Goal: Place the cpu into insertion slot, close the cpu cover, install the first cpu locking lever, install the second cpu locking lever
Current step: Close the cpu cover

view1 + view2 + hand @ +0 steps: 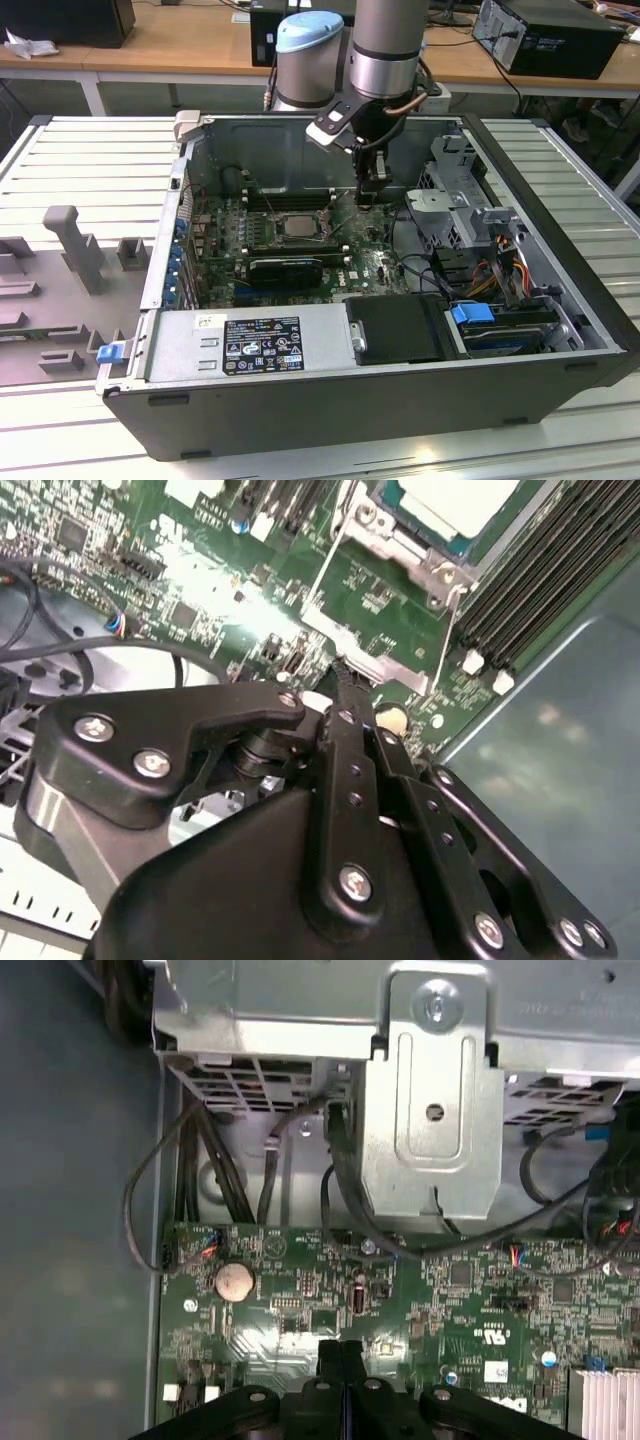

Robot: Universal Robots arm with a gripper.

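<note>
The cpu (298,225) lies flat in the insertion slot (322,238) on the green board, its silver-grey top (455,502) showing. The metal cpu cover (400,542) stands open beside it. A thin wire locking lever (323,575) runs along one side of the socket. My gripper (372,190) hangs inside the case just on the exterior view's right of the socket. Its black fingers (345,720) are pressed together with nothing between them, and their tips (340,1352) hover low over the board beside a corner of the socket's metal plate (365,665).
Long black memory slots (545,565) flank the socket. A metal drive cage (430,1110) and black cables (200,1160) stand on the gripper's far side. A coin battery (234,1279) sits on the board. A black card (285,268) lies in front of the socket.
</note>
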